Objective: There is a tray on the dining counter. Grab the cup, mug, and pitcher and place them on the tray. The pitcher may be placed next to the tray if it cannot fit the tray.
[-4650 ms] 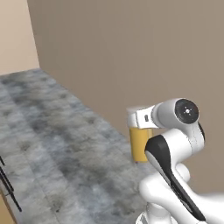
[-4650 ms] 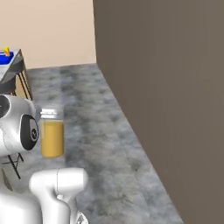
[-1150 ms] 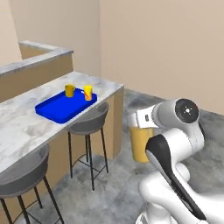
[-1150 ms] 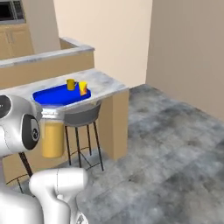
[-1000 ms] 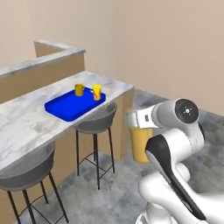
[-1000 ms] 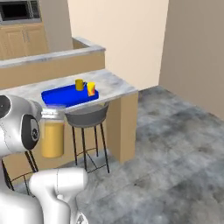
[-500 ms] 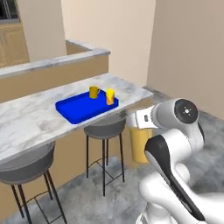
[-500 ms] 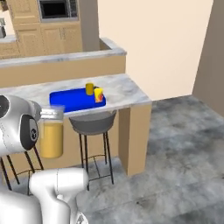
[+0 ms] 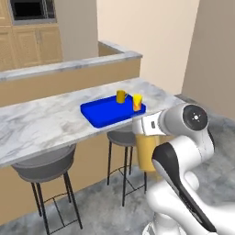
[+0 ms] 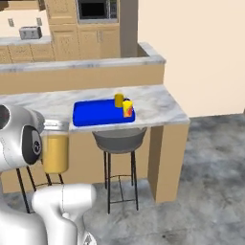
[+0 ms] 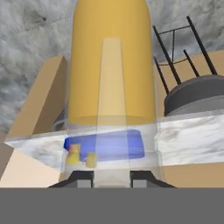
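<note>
My gripper (image 11: 112,177) is shut on the pitcher (image 11: 111,65), a clear glass cylinder with orange juice; it hangs upright in front of my arm, short of the dining counter (image 9: 46,124). The same pitcher (image 9: 146,152) (image 10: 55,152) appears in both base views. On the counter lies the blue tray (image 9: 108,112) (image 10: 95,115). At the tray's right end stand the tall yellow cup (image 9: 137,102) (image 10: 127,108) with its red picture and the squat yellow mug (image 9: 120,96) (image 10: 118,100). Through the glass the hand view shows the tray (image 11: 107,144).
Two grey bar stools (image 9: 43,165) (image 10: 119,136) stand under the counter's overhang. Behind the counter rises a tan ledge (image 10: 95,72), then wooden cabinets with a microwave (image 10: 98,9) and a toaster (image 10: 28,32). Grey floor lies to the right of the counter's end.
The whole picture has shifted, so the base has moved: the counter and tray are nearer and more central. The pitcher stays in my grip, unchanged against the arm.
</note>
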You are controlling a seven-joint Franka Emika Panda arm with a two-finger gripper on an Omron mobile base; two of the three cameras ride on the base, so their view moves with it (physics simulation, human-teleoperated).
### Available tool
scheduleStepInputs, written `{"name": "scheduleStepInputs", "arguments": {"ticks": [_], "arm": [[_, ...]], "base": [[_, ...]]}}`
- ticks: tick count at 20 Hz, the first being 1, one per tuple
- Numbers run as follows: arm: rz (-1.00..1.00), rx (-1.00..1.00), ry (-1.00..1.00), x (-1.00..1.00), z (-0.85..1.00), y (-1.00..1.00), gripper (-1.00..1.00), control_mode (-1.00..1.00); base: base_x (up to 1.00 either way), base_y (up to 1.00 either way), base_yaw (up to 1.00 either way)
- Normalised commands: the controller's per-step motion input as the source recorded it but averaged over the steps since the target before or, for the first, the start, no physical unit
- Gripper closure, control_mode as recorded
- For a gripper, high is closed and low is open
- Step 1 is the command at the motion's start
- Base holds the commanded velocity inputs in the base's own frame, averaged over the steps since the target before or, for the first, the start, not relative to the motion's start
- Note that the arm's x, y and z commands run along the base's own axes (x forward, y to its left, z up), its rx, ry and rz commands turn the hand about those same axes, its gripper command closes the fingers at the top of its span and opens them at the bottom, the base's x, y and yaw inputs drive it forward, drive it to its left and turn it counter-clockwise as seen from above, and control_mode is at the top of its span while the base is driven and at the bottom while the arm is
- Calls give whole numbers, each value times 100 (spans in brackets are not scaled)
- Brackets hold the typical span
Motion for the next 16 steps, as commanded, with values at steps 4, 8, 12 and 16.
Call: {"name": "scheduleStepInputs", "arguments": {"ticks": [4, 8, 12, 16], "arm": [[0, 0, 0, 0, 0, 0, 100, 100], [0, 0, 0, 0, 0, 0, 100, 100], [0, 0, 0, 0, 0, 0, 100, 100], [0, 0, 0, 0, 0, 0, 100, 100]], "base": [[68, -19, 25], [60, -18, 21], [42, -11, 17], [52, -17, 16]]}}
